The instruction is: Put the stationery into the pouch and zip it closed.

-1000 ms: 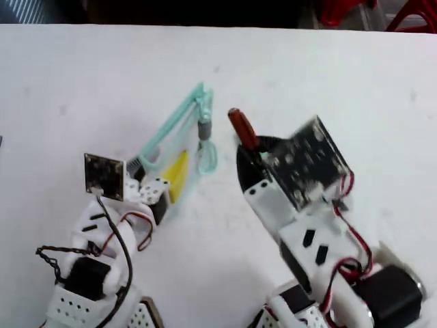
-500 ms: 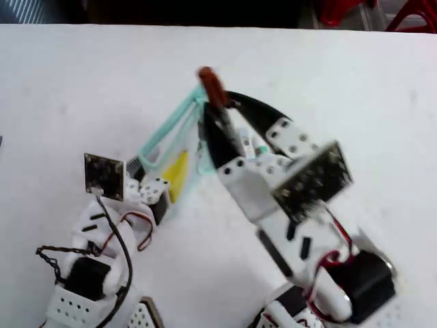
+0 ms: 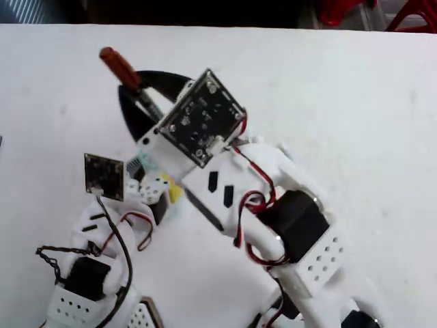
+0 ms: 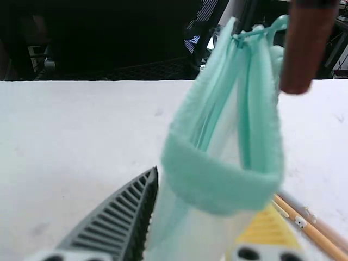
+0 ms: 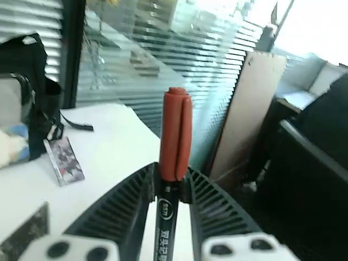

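While the right gripper (image 5: 169,175) clamps a marker (image 5: 175,130) by its black barrel just below the red cap, the pen stands straight between the two ribbed black fingers, outside the pouch (image 4: 223,179). Seen from above, the right arm lies slantwise across the white table (image 3: 355,82). Its gripper is at the far left and raised off the surface, and the marker's red cap points farther left and away from the robot.

At the near left, the left gripper (image 4: 190,228) pinches the near end of the mint-green pouch, its ribbed grey finger pressed against one clear side. The pouch rises from that grip and runs toward the far side of the table. Its two green zip bands stand apart close to the gripper and meet at the far tip, so the mouth is open. A yellow item (image 4: 266,231) shows through the clear wall low down. Two wooden pencils (image 4: 310,225) lie just beside it, though it cannot be told whether they are in the pouch or on the table. From the left wrist, the red cap appears beside the pouch's far tip; how near the two really are cannot be told.

Beyond the marker, a black bag (image 5: 27,76) and a small card (image 5: 64,160) rest at the table's edge.
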You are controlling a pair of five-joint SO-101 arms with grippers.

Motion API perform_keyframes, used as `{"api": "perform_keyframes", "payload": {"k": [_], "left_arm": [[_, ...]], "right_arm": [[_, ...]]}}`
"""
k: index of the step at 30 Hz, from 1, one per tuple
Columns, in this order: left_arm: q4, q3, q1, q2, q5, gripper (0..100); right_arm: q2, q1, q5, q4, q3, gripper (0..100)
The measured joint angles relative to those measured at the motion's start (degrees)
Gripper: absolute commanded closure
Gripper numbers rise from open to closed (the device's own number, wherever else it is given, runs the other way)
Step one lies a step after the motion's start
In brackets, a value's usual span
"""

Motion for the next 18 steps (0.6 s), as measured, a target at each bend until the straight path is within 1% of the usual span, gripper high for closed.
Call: {"api": "perform_keyframes", "payload": {"k": [3, 12, 18], "left_arm": [[0.0, 0.0, 0.0, 0.0, 0.0, 80], [0.0, 0.0, 0.0, 0.0, 0.0, 80], [0.0, 0.0, 0.0, 0.0, 0.0, 80]], "right_arm": [[1.2, -1.1, 0.0, -1.8, -0.8, 98.2], [6.1, -0.9, 0.0, -3.3, -0.7, 98.2], [4.4, -0.2, 0.0, 0.5, 3.3, 98.2]]}}
